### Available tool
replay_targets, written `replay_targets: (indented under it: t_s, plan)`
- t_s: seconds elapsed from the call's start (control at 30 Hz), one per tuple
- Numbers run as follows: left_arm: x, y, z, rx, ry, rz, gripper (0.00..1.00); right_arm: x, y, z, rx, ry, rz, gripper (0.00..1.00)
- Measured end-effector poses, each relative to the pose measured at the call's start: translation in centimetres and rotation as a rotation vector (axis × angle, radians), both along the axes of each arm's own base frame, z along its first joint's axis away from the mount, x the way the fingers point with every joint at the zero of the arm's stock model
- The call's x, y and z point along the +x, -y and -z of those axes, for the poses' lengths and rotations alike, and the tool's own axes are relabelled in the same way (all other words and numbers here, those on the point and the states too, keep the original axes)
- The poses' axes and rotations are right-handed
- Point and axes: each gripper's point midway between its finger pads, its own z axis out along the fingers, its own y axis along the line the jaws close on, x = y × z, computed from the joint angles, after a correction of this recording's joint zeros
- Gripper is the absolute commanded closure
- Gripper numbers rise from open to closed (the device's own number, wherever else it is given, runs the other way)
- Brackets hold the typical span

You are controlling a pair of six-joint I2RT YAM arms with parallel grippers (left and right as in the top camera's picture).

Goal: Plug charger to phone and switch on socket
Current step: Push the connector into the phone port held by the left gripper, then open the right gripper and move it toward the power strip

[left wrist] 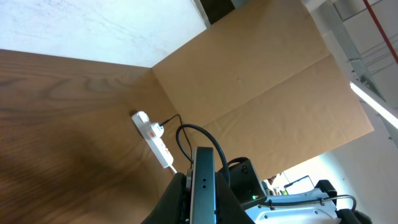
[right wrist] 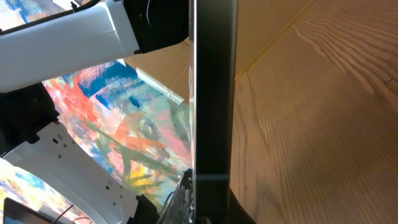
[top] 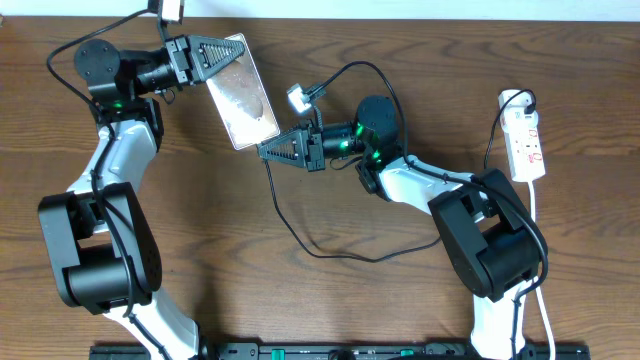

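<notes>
Phone (top: pixel 242 95) long axis toward right end effector (top: pixel 264 150), pinching charger (top: pixel 345 258), left end effector (top: pixel 234 47) clamped on phone

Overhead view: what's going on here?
The left gripper holds a flat, glossy silvery smartphone up off the wooden table. The right gripper, shut, appears to pinch the tip of the thin black charger cable at the phone's lower edge. Whether the plug is seated can't be told. The white power strip lies at the far right, untouched.
</notes>
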Motion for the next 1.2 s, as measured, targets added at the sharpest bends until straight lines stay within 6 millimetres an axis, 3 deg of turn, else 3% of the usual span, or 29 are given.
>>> replay_targets:
  t_s: [0.13, 0.23, 0.27, 0.47, 0.57, 0.63, 0.7, 0.83, 1.0, 1.2]
  plan:
    - [0.0, 0.0, 0.0, 0.000, 0.000, 0.000, 0.92, 0.0, 0.0, 0.0, 0.000, 0.000, 0.001, 0.98]
    - [-0.1, 0.0, 0.0, 0.001, -0.001, 0.004, 0.93, 0.2, 0.0, 0.0, 0.002, -0.003, 0.012, 0.78]
    - [-0.1, 0.1, 0.1, 0.002, -0.005, 0.008, 0.93, 0.4, -0.1, -0.1, 0.004, -0.003, 0.024, 0.65]
    - [-0.7, 0.0, 0.8, 0.011, -0.022, 0.035, 0.93, 1.5, -0.1, -0.3, 0.010, -0.022, 0.083, 0.45]
    - [-0.5, -0.9, 0.8, 0.011, -0.023, 0.013, 0.93, 1.5, -0.1, -0.3, 0.010, -0.025, 0.084, 0.28]
    - [-0.3, -1.8, 0.8, 0.010, -0.022, -0.007, 0.93, 1.4, -0.1, -0.3, 0.009, -0.027, 0.080, 0.08]
    - [-0.2, -2.9, 0.8, 0.010, -0.022, -0.032, 0.93, 1.4, -0.1, -0.3, 0.009, -0.024, 0.076, 0.01]
    - [0.0, -4.5, 0.8, 0.010, -0.023, -0.067, 0.93, 1.3, -0.1, -0.2, 0.007, -0.028, 0.072, 0.01]
    - [-0.1, -4.8, 0.9, 0.014, -0.024, -0.065, 0.93, 1.6, 0.0, 0.6, -0.024, -0.077, 0.080, 0.01]
    - [-0.2, -4.8, 0.9, 0.017, -0.025, -0.056, 0.92, 3.1, 1.1, 6.4, -0.225, -0.314, 0.169, 0.01]
